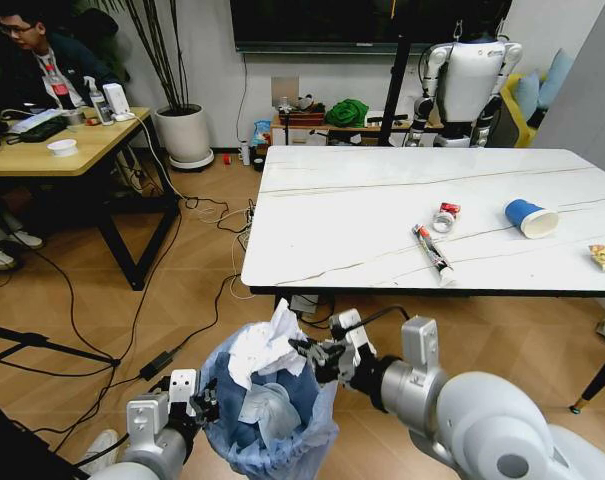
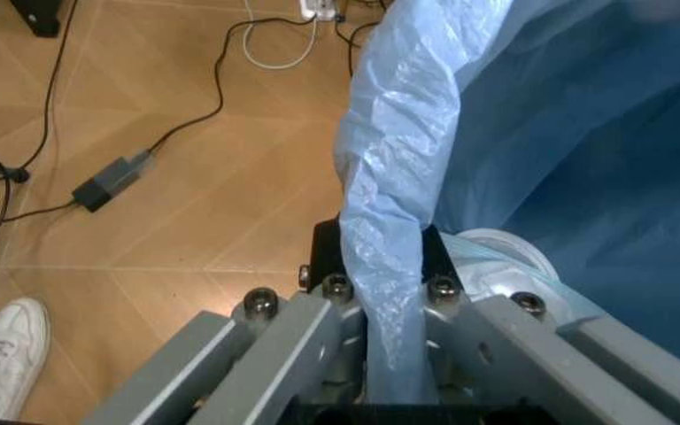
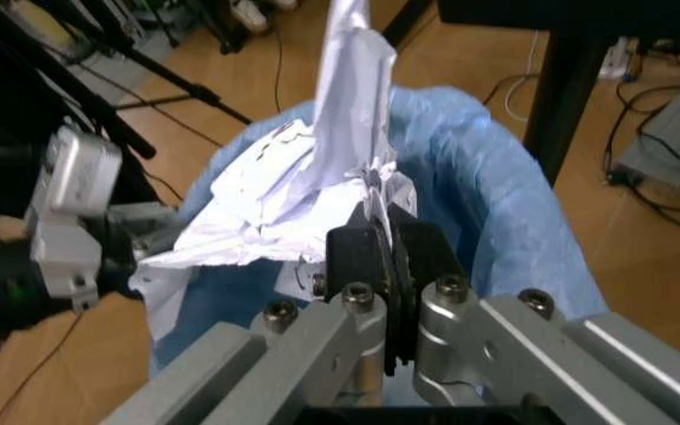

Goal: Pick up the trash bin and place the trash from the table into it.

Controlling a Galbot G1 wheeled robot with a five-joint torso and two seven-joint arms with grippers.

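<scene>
The blue-lined trash bin point(image 1: 272, 425) is grasped at its 9 o'clock rim by the left gripper point(image 1: 204, 402); crumpled white paper point(image 1: 265, 345) is pinched above it by the right gripper point(image 1: 304, 352).

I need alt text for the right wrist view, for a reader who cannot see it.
The right gripper, shut on crumpled white paper, holds it over the open trash bin lined with a light-blue bag. The left gripper grips the bin's left rim, above a wooden floor with cables.
</scene>
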